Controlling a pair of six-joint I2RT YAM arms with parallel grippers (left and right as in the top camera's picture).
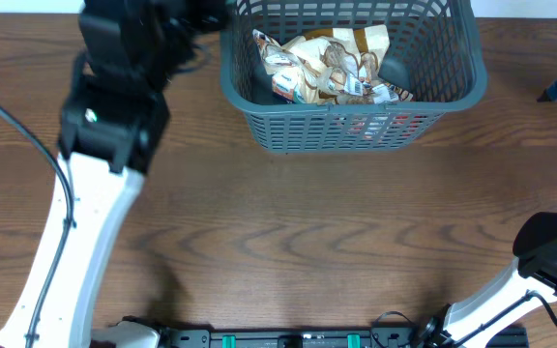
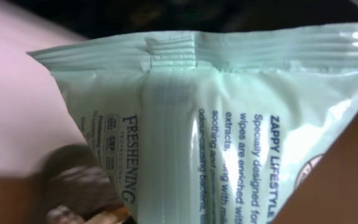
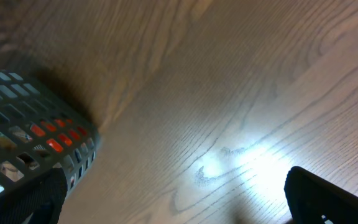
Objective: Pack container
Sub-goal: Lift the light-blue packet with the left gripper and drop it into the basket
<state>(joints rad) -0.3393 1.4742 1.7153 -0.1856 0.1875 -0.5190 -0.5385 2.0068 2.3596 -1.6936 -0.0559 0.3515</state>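
On the pale green wipes packet (image 2: 229,124) we read print turned sideways, running towards 6 o'clock. "FRESHENING" stands at 8 o'clock. At 4 o'clock is "ZAPPY LIFESTYL", cut by the edge, and beside it "Specially designed for", "wipes are enriched with" and "odour-causing bacteria". We cannot read the print on the snack packets (image 1: 332,63) in the overhead view.

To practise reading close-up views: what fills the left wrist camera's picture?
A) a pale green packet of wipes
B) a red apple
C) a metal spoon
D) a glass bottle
A: the pale green packet fills that view, and its print mentions wipes.
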